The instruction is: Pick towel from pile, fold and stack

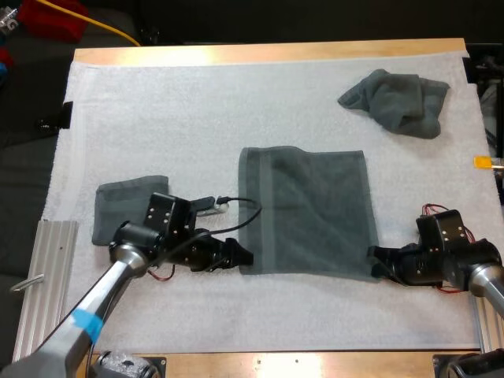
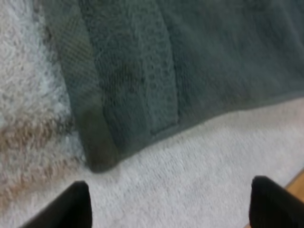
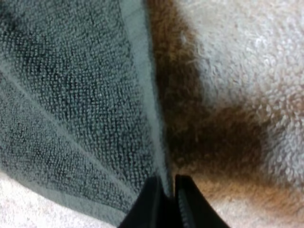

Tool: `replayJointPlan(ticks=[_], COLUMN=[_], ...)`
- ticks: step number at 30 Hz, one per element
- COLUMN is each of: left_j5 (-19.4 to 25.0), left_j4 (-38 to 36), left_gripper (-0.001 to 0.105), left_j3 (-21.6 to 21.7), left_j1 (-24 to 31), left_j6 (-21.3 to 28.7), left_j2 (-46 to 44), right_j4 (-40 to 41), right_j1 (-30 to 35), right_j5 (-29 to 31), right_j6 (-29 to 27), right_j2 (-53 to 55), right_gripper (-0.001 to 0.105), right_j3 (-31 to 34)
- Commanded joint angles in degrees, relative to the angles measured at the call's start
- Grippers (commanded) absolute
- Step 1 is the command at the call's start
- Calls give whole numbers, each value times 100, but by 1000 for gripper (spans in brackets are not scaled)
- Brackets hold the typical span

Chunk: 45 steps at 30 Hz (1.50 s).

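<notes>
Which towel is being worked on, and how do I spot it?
On the white mat, look at the middle: the spread towel lies flat as a broad rectangle. The right gripper pinches its near right corner; the open left gripper is at its near left corner. The crumpled towel is bunched at the far right, the folded towel small at the left.

A flat dark grey-green terry towel (image 1: 311, 213) lies spread on the white fuzzy mat (image 1: 197, 102) covering the wooden table (image 1: 268, 53). The left claw (image 1: 242, 256) sits at its near left corner, the right claw (image 1: 376, 261) at its near right corner. A folded grey-green towel (image 1: 126, 206) lies to its left; a crumpled grey-green towel (image 1: 400, 101) sits far right.
</notes>
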<state>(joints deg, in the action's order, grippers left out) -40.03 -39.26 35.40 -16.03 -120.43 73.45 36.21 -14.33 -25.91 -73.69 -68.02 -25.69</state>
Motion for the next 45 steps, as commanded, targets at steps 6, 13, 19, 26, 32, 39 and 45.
replayJointPlan(ticks=[6,13,19,26,32,39,45], left_j5=[110,66,-536,-556,-470,-193,-141], left_j4=[257,505,796,825,825,915,903], left_gripper=[66,66,66,66,66,66,62], left_j3=[7,22,40,40,40,40,40], left_j1=[-26,-26,-26,-26,-262,-577,-577], left_j6=[-231,-272,-301,-470,-714,-828,-828], left_j2=[534,1043,1296,1295,1295,1377,1497], right_j4=[65,65,65,54,54,54,54], right_j1=[5,5,5,5,5,5,5], right_j5=[13,13,13,13,13,-9,-37], right_j6=[-63,-63,-63,-74,-74,-74,-74], right_j2=[39,39,39,39,39,39,39], right_gripper=[0,0,0,0,0,0,0], right_j3=[0,0,0,0,0,0,0])
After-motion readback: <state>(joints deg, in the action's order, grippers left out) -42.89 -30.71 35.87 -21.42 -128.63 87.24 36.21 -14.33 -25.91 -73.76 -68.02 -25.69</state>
